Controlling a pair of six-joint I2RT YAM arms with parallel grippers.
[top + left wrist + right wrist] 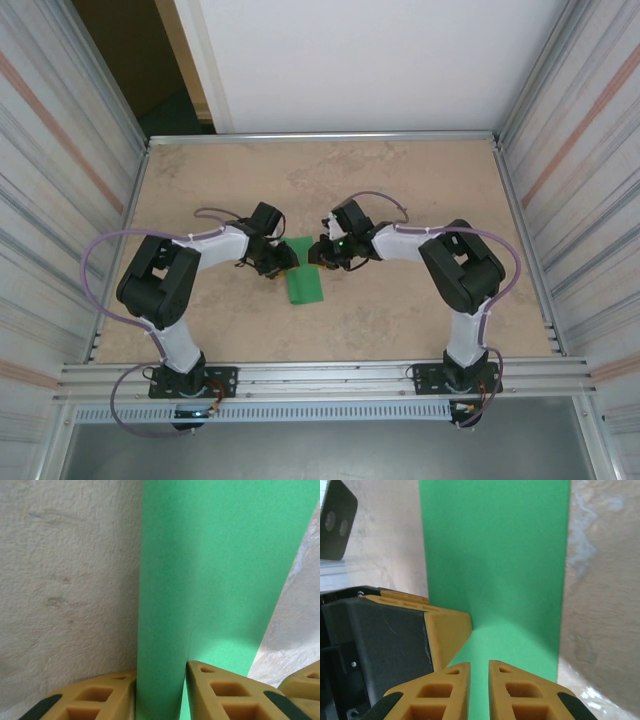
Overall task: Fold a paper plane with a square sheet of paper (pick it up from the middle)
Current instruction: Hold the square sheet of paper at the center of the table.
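Square sheet of paper (pixel 304 283) lies folded into a narrow green strip on the middle of the counter (pixel 420 180). It runs from far to near, with its middle between your two hands and its near end free. Your left hand (pixel 277 262) meets the strip from the left and your right hand (pixel 326 252) from the right, both at about the middle of it. In the left wrist view the tan fingers (pixel 225 695) stand a little apart with green filling the gap. You cannot tell from this whether they clamp a raised layer or merely straddle the flat strip. In the right wrist view the fingers (pixel 520 690) are nearly pressed together with a thin slit of green between them, and whether they nip the paper is likewise unclear. The step looks like setting a lengthwise fold, so treat one hand as the anchor and let the other do the work. Stay low and move slowly, since thin paper will likely slide or buckle on this smooth surface. Watch that the long edges stay aligned, and avoid pulling the hands apart, which could open the crease. For any lift, stay near the strip's middle, or the free near end will probably droop. Nothing here serves as a container: the strip rests directly on the counter.
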